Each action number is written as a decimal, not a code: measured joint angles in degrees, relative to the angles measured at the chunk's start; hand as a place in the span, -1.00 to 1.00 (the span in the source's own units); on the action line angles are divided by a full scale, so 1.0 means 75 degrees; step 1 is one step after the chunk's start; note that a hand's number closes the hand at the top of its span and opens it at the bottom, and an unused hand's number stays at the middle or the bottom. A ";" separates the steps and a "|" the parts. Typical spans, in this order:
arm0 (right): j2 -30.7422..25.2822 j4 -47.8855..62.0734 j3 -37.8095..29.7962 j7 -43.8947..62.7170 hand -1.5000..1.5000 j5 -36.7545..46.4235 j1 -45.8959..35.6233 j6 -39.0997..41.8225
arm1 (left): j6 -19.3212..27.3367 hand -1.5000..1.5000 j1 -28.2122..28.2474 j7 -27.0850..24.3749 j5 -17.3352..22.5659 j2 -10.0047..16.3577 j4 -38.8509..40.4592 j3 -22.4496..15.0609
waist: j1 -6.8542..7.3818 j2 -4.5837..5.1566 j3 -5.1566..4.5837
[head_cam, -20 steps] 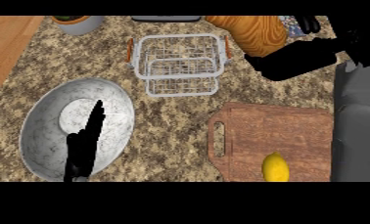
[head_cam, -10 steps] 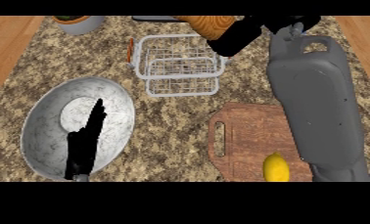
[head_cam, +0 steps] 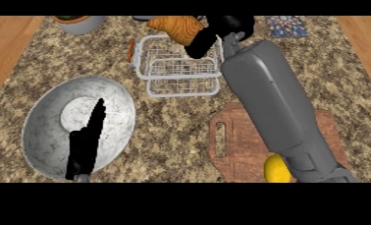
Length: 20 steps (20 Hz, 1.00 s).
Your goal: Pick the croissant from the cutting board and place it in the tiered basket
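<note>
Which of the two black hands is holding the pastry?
The right hand, up top, fingers curled round the croissant at the wire basket's far edge; the left hand lies open over the grey plate.

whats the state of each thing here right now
croissant: off the board, held over the basket's far side
right hand: shut on croissant
left hand: open, over the plate
basket: upright, croissant not in it yet
board: flat, partly hidden by the right forearm
lemon: lying on the board's near edge
plate: flat on the counter
</note>
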 measured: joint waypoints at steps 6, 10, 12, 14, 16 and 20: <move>0.0112 0.1046 -0.0180 -0.0355 -1.00 -0.0913 -0.0016 -0.0877 | -0.0099 0.00 -0.0024 -0.0121 0.0018 -0.0033 0.0050 0.0004 | 0.0076 0.0015 0.0003; 0.0134 0.1509 -0.0314 -0.0506 -1.00 -0.2111 -0.0067 -0.1284 | -0.0100 0.00 -0.0100 -0.0003 -0.0047 -0.0038 0.0051 -0.0031 | 0.0120 0.0024 0.0004; 0.0140 0.1804 -0.0465 -0.0840 -1.00 -0.2602 -0.0081 -0.1569 | -0.0117 0.00 -0.0072 -0.0035 -0.0046 -0.0020 0.0011 -0.0018 | 0.0139 0.0034 0.0001; 0.0143 0.1895 -0.0557 -0.1071 -1.00 -0.3124 -0.0112 -0.1858 | -0.0129 0.00 -0.0066 -0.0043 -0.0040 -0.0014 0.0030 0.0003 | 0.0131 0.0030 0.0000; 0.0145 0.1886 -0.0727 -0.1219 -1.00 -0.3626 -0.0141 -0.1967 | -0.0128 0.00 -0.0125 -0.0057 -0.0016 0.0009 0.0108 0.0086 | 0.0091 0.0020 0.0002; 0.0093 0.1773 -0.1113 -0.1573 -1.00 -0.4029 -0.0281 -0.2603 | -0.0158 0.00 -0.0070 -0.0271 0.0033 -0.0017 0.0201 0.0152 | 0.0019 -0.0002 0.0015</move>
